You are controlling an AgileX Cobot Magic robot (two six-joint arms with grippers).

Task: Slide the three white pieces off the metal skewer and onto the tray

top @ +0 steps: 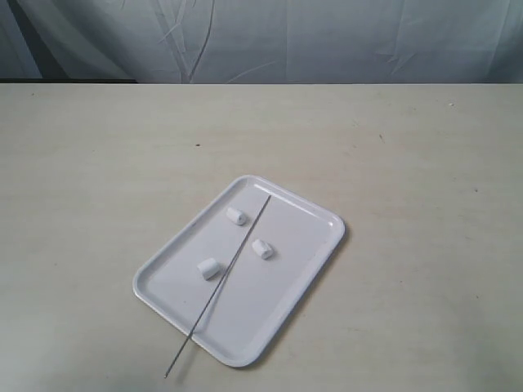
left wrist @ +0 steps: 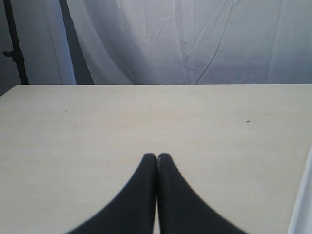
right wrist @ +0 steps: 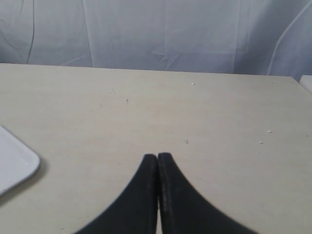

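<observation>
on the tray [top: 274,314], three white pieces [top: 262,249] seemingly off metal skewer [top: 237,253]; left gripper [left wrist: 157,157], right gripper [right wrist: 157,157] each closed.

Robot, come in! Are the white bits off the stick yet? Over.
Left hand, right hand shut, empty. Three small white cylinders loose on glossy white rectangular tray, off thin grey metal skewer lying across it. Nothing blocking.

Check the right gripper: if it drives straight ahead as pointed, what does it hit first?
Nothing near: ahead of the shut right gripper is only bare table, then the white backdrop cloth. The tray corner sits off that line. Depth is unclear.
</observation>
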